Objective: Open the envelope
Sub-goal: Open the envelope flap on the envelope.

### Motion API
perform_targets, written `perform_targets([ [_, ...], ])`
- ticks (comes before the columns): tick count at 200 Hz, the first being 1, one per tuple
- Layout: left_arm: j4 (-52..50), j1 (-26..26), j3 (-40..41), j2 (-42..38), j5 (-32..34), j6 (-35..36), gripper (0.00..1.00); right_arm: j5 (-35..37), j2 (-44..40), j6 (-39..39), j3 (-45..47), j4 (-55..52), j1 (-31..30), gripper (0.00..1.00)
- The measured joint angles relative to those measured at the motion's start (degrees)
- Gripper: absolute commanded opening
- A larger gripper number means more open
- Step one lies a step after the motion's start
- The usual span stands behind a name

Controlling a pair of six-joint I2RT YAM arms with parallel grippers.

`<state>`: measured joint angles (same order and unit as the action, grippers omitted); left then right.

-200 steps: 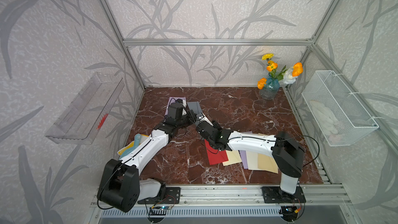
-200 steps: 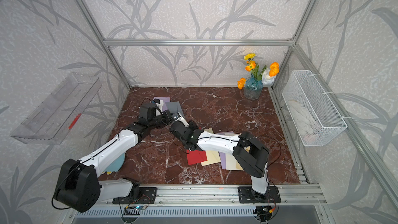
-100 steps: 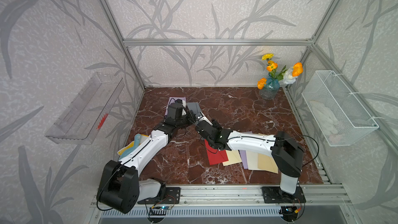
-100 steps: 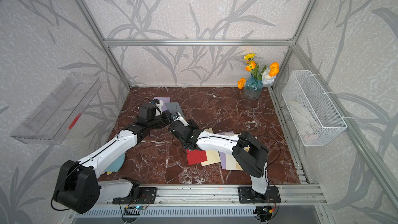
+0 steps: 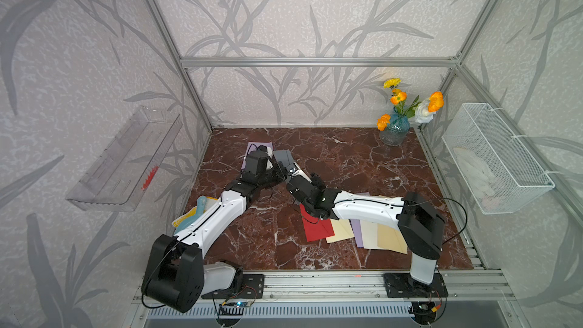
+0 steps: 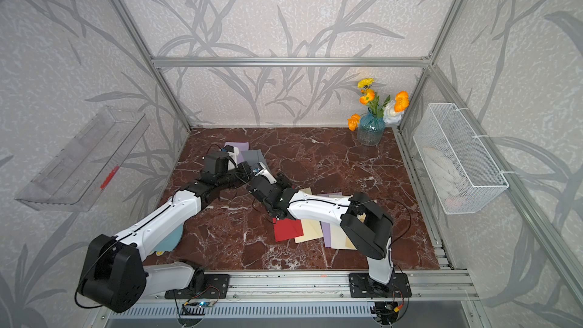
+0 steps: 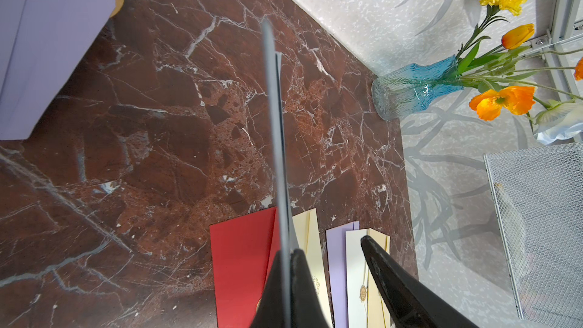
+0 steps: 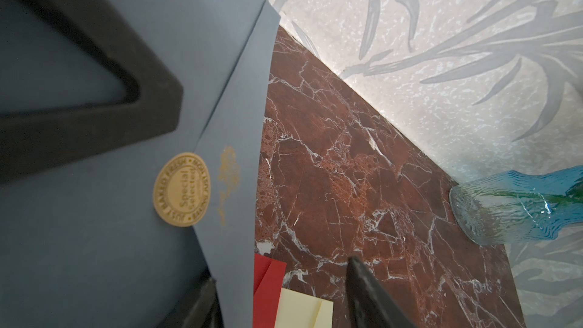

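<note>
The left gripper [image 7: 285,266] is clamped on the grey envelope [image 8: 94,247], holding it on edge above the far-left part of the table [image 5: 347,159]. The right gripper [image 8: 280,271] is spread astride its edge by the gold seal [image 8: 182,189]. It could pinch both layers, and a hard pull could tear the paper or slip it from the left's pinch.

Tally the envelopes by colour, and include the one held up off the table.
Grey envelope, held up: 1
Lilac envelopes: 2
Red envelope: 1
Cream envelopes: 3
Total: 7
Teal and yellow things under the left arm: kind unclear, not counted.
</note>
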<state>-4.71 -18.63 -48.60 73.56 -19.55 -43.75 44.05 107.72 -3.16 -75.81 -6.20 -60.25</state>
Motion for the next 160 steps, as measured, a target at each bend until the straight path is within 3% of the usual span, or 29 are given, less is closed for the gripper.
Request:
perform_targets([
  [160,-1.42,-0.07,1.09,0.0,-1.33,0.09,0.0,-0.52,0.0,-1.95,0.0,0.33,4.28,0.62],
])
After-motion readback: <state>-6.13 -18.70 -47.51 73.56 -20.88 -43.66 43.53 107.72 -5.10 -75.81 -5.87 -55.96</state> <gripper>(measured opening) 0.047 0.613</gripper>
